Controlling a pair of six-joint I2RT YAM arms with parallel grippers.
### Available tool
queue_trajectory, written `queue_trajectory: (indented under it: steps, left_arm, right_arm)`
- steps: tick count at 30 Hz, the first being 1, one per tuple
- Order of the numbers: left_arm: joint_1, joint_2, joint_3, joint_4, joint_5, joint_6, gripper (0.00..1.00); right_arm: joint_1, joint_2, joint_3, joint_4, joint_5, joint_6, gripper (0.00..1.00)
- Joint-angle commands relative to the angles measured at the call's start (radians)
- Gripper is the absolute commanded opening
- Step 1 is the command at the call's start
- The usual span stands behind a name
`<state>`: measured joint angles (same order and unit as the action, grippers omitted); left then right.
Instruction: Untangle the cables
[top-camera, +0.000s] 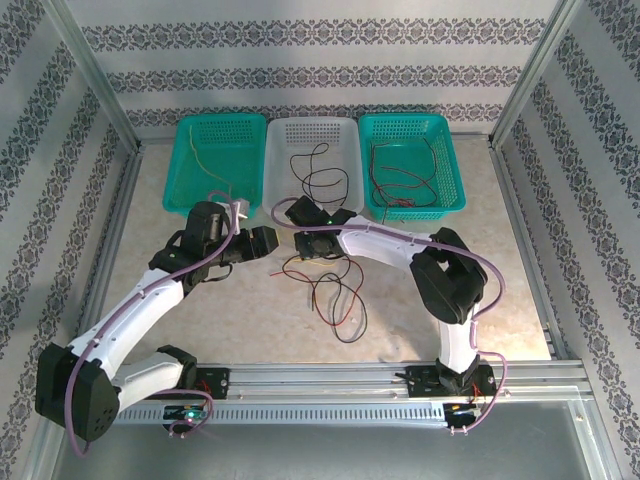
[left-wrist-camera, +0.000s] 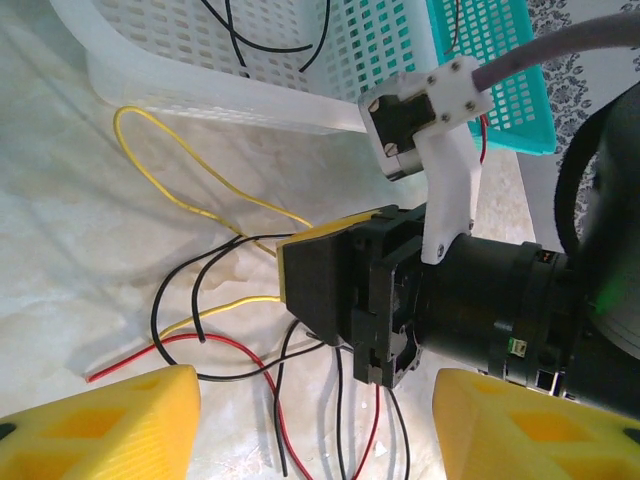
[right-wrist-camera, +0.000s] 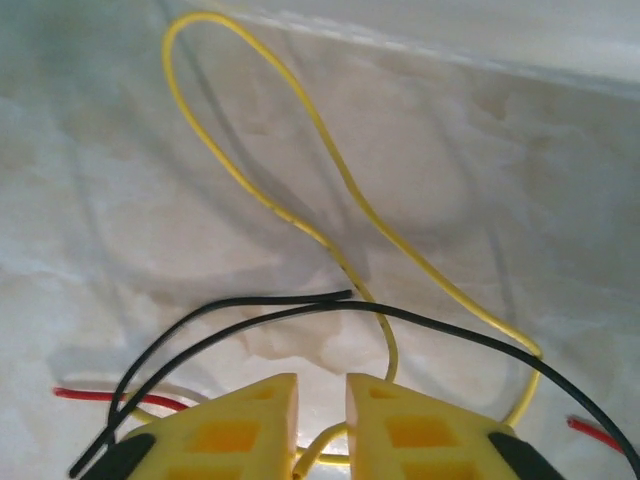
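Wallpaper (top-camera: 300, 60) rings marbled table (top-camera: 220, 320) bearing tangled cables (top-camera: 335, 290); left pincer (left-wrist-camera: 315, 430) spread, right pincer (right-wrist-camera: 322, 400) closing on yellow cable (right-wrist-camera: 300, 215).

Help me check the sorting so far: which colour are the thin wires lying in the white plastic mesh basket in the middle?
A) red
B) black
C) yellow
B: the thin wires looping across the floor of the white plastic mesh basket are black.

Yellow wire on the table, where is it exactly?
In the right wrist view, the yellow wire loops ahead of the right tool, up to the white basket.
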<state>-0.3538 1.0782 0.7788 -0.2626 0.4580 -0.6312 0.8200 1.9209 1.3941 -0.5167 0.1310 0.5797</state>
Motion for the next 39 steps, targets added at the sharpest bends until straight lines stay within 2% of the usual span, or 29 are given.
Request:
queue_trajectory:
  steps: [1, 4, 10, 18, 28, 35, 39]
  left_arm:
    - [-0.006, -0.024, -0.009, -0.034, -0.019, 0.019, 0.63]
    - [-0.006, -0.019, -0.009, -0.021, -0.015, 0.011, 0.63]
    - [-0.005, -0.031, -0.029, 0.079, 0.056, -0.039, 0.66]
    - [-0.007, -0.031, -0.061, 0.312, 0.161, -0.221, 0.71]
    - [-0.007, -0.071, -0.090, 0.497, 0.127, -0.383, 0.77]
    - [0.017, -0.074, -0.035, 0.343, 0.090, -0.304, 0.75]
    - [0.079, -0.089, 0.045, 0.161, 0.059, -0.191, 0.75]
  right_arm:
    - [0.006, -0.010, 0.029, -0.032, 0.027, 0.001, 0.12]
    - [0.013, -0.050, 0.025, -0.039, 0.032, 0.004, 0.00]
    - [0.017, -0.242, -0.013, 0.005, 0.011, 0.042, 0.00]
    - [0.021, -0.421, -0.020, 0.098, -0.046, 0.106, 0.00]
    - [0.025, -0.544, -0.054, 0.147, -0.084, 0.151, 0.00]
    - [0.054, -0.591, -0.098, 0.151, -0.091, 0.115, 0.00]
    - [0.092, -0.616, -0.121, 0.115, -0.039, 0.066, 0.00]
